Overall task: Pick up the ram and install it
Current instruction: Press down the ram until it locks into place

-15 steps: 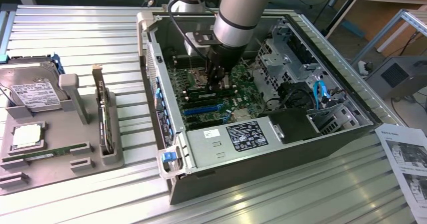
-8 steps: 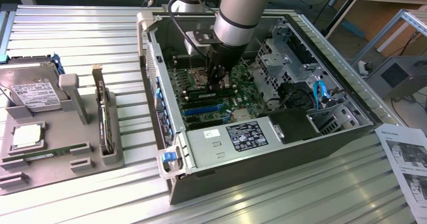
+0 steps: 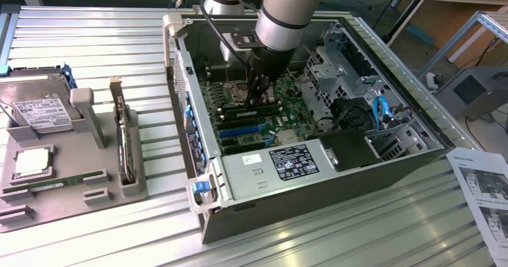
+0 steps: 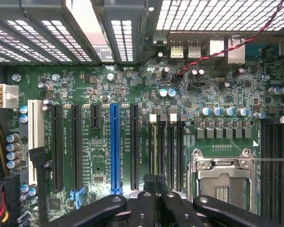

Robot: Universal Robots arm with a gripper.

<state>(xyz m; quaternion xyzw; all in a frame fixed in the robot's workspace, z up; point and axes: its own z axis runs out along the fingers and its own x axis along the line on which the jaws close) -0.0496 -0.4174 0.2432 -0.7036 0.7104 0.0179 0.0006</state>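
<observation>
Closest to me, the ribbed metal table (image 3: 334,231) carries a printed sheet of paper (image 3: 484,189) at the exterior view's right edge. The open computer case (image 3: 317,204) lies on its side in the middle. Its grey power supply (image 3: 274,163), with a label on top, sits at the near end of the case.

At the exterior view's left is a grey tray (image 3: 71,160). A spare green stick (image 3: 59,182) lies in one of its front grooves, with a square silver processor chip (image 3: 30,162) just behind it. Farther back is a hard drive (image 3: 40,109), and a dark expansion card (image 3: 123,136) stands on edge along the tray's side nearest the case.

Past the power supply I see the green motherboard (image 3: 289,109). The gripper (image 3: 260,100) is down inside the case with its jaws closed, directly over the memory slots. These lie between the blue slot (image 4: 115,146) and the bare processor socket (image 4: 222,177).

The ram (image 4: 155,146) appears as a thin green edge standing in the slot right under the fingertips. I cannot tell whether the jaws pinch it or only rest on its top.

Beyond that, the arm (image 3: 286,11) rises out of the case towards the far desks.
</observation>
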